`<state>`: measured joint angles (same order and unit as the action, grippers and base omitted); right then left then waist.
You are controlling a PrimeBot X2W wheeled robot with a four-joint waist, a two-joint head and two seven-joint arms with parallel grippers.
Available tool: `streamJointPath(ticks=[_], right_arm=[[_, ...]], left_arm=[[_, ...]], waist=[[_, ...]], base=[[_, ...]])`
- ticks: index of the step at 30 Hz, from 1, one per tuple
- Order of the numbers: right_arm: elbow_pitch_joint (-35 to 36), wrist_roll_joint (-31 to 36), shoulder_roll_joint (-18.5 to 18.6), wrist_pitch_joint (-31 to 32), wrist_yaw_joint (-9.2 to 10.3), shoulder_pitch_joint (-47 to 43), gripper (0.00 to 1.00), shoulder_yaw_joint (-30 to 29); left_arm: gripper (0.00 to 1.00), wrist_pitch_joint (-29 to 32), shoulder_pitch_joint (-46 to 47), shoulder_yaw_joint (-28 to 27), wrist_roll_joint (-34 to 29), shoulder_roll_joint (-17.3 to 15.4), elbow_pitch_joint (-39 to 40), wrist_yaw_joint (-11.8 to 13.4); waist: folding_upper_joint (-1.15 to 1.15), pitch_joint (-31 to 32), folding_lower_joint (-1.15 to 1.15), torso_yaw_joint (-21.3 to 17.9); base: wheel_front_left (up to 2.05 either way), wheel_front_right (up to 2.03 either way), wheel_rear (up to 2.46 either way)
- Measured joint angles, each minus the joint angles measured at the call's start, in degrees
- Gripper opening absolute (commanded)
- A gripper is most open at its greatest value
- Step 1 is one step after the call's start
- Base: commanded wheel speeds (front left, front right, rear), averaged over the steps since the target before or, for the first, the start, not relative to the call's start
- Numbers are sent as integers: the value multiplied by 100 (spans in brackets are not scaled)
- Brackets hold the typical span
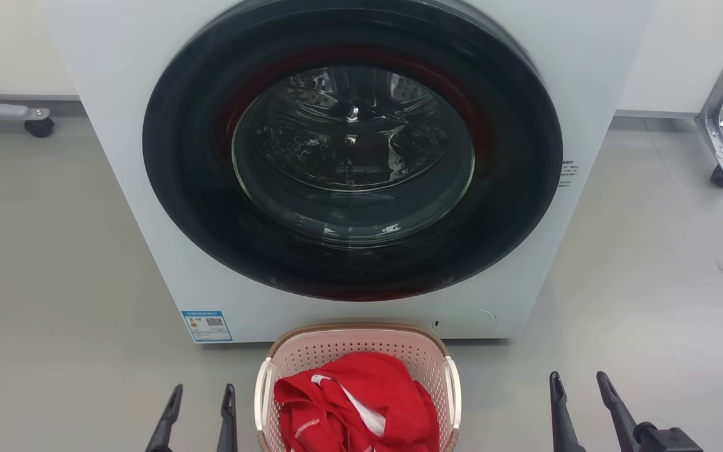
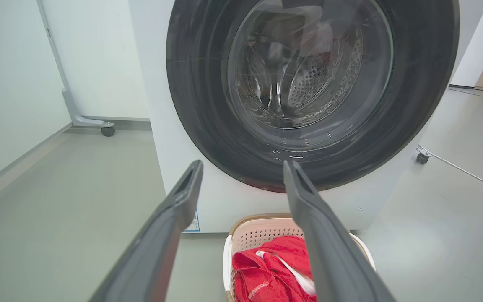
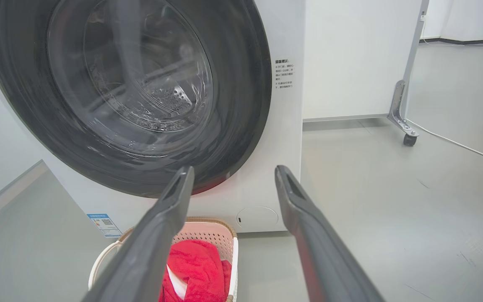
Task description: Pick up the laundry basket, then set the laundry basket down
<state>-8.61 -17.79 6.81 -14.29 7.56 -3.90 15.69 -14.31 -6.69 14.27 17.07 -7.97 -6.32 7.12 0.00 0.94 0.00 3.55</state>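
Pale pink laundry basket [image 1: 361, 346] stands upright, seemingly flat on the floor [image 1: 54, 282].

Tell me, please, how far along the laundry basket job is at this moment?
Nothing looks done: the laundry basket sits on the floor before the washing machine, red clothing inside. In hand: left gripper and right gripper hang open either side, touching nothing. Remaining: grasp, lift, set down.

Bright, even overhead light fills the room; glare streaks the washing machine door [image 1: 352, 157], a soft shadow pools on the floor [image 1: 54, 282] beneath, and wrist views bow at the edges.
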Motion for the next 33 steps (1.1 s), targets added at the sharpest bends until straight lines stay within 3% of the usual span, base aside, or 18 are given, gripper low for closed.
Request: streamJointPath(ticks=[15,33], right_arm=[[835,643,-200,0,0,-296,100,-328],[1088,816,-304,0,0,-392,100,-405]], left_arm=[[100,0,-125,-230,-350,99,369,0],[100,0,-200,-281,-466,145,501,0]], waist=[[0,-13,0,-18],[0,-43,0,-20]], base=[[0,0,0],[0,0,0]])
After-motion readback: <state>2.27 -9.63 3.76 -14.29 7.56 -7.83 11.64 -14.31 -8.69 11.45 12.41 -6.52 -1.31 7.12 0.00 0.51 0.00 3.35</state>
